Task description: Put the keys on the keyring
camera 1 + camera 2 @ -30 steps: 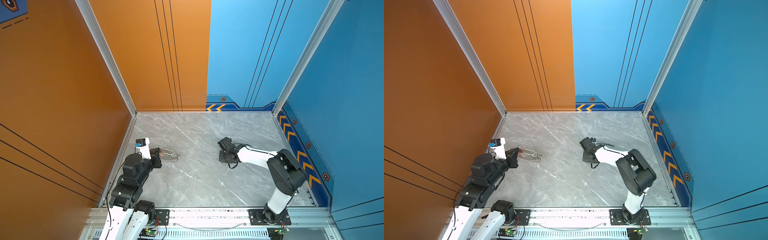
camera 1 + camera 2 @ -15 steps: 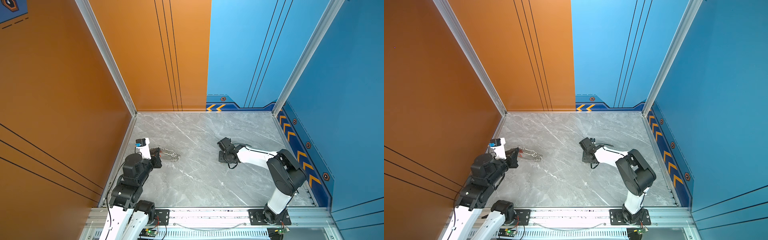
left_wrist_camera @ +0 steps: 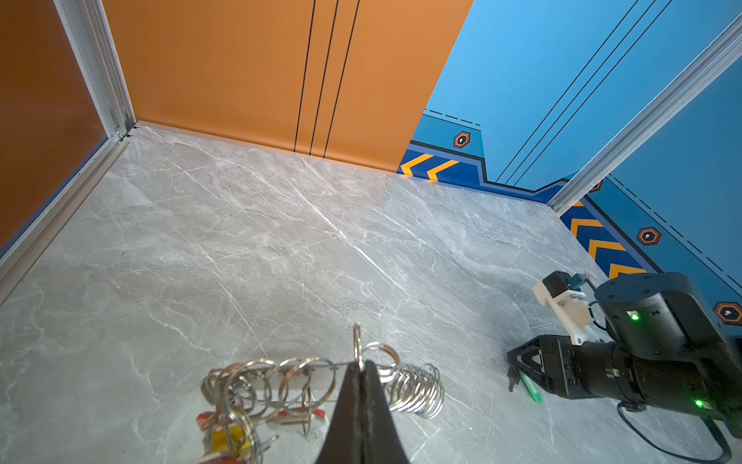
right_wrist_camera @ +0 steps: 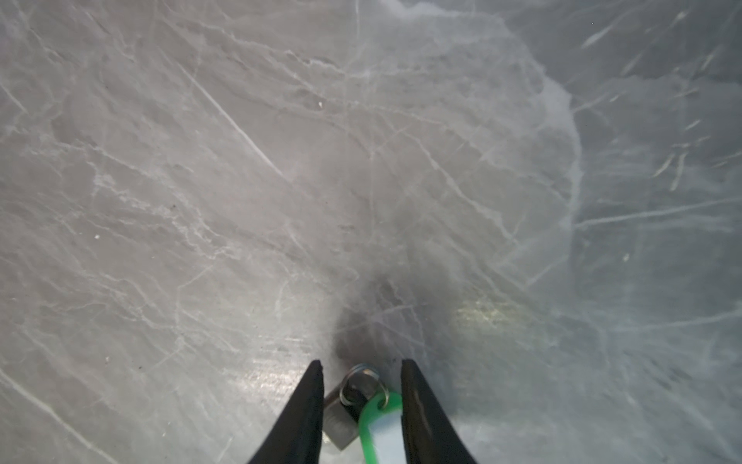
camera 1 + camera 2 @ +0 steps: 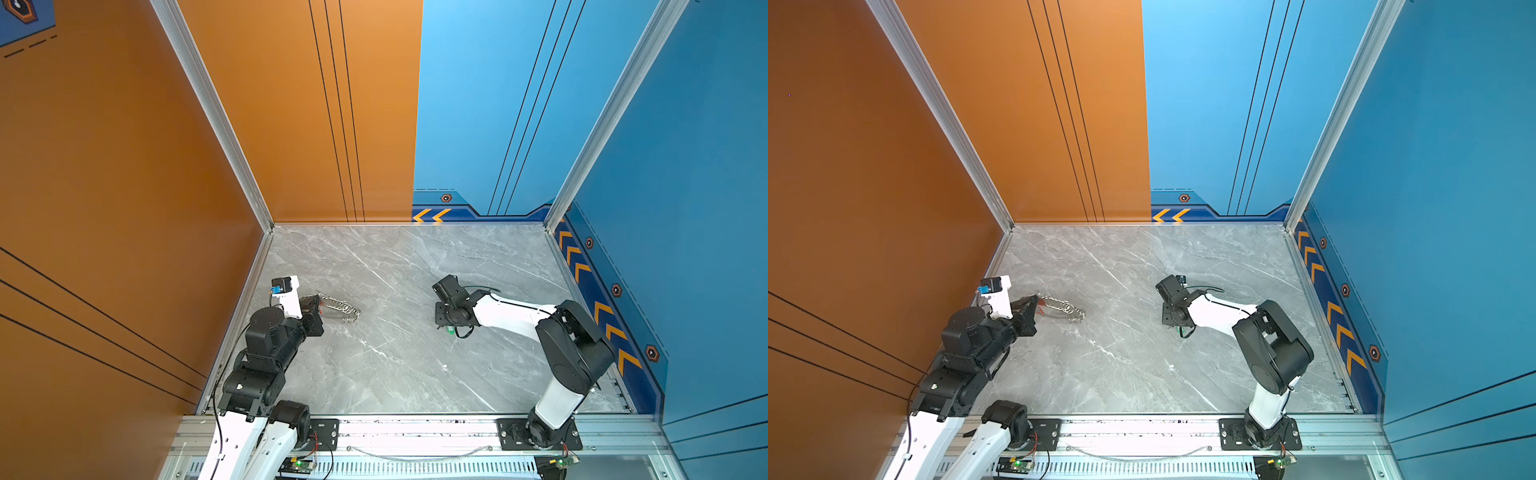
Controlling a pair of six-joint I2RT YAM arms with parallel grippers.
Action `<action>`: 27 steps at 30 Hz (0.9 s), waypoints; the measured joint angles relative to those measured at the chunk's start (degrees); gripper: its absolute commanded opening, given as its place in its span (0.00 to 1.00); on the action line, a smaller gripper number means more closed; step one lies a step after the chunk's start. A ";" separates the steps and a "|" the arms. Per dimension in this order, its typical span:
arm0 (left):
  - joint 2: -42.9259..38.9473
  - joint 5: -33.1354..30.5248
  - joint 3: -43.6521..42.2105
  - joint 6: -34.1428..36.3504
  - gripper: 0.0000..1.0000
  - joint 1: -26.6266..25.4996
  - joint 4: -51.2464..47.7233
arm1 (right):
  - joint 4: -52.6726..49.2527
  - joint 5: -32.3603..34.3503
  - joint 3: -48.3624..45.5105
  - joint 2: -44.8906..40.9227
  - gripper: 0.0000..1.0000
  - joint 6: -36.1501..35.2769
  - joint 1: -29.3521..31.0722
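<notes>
- Top views: keyring lies near the table's left edge, abt halfway back. Left claw sits at its edge-side end; jaws too small to read here. Right claw points down just right of table centre, well apart from the keyring, w/ the green key as a speck beside it.
- Left wrist view: left claw is pinched tight on the keyring, gripping one upright loop. The other loops fan out loosely on both sides. Tagged keys, red & yellow, hang among them. Right claw seen side-on, tips at the table, green key beside it.
- Right wrist view: right claw has jaws a narrow way apart, straddling the green key, which lies flat on the table. Neither pad visibly presses it, so not gripped.
- Handling, my guess: key is light, stiff, thin & prob. slick on polished stone, so it may skate when pinched. Tag is floppy plastic on a tiny loop, a poor hold. Better to grip the metal body across its flat edges. Keyring loops are springy wire & will swing.
- View diffs: only the right wrist view shows the jaw gap & the key's metal part. Only the left wrist view shows the pinch & tag colours. Only the top views show the spacing betw. arms.
</notes>
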 measured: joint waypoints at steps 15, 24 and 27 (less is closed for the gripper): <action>0.24 0.20 0.00 -0.42 0.01 0.00 0.02 | 0.00 -2.47 -0.59 -1.57 0.22 -0.39 -2.10; 0.26 0.39 0.00 -0.42 0.01 0.00 0.02 | -0.35 -2.01 -0.61 0.48 0.22 -0.37 -0.81; 0.26 0.39 0.00 -0.42 0.01 0.00 0.02 | -0.81 -1.53 -0.61 0.52 0.22 -0.37 -0.70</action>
